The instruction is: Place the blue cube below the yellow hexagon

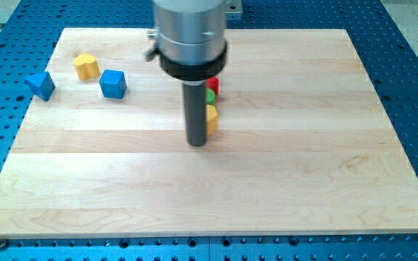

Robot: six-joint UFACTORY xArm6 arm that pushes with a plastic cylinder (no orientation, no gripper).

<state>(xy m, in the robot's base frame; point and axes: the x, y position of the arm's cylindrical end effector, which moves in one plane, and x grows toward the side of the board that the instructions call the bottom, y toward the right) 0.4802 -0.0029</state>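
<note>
The blue cube lies at the view's upper left of the wooden board. A yellow block with a notched top lies just up-left of it. A blue triangular block sits further left. A second yellow block peeks out to the right of the rod, with a green block and a red block above it, all partly hidden. My tip rests on the board just left of and below that yellow block, well to the right of the blue cube.
The arm's grey cylinder and black collar cover the top centre of the board. A blue perforated table surrounds the board on all sides.
</note>
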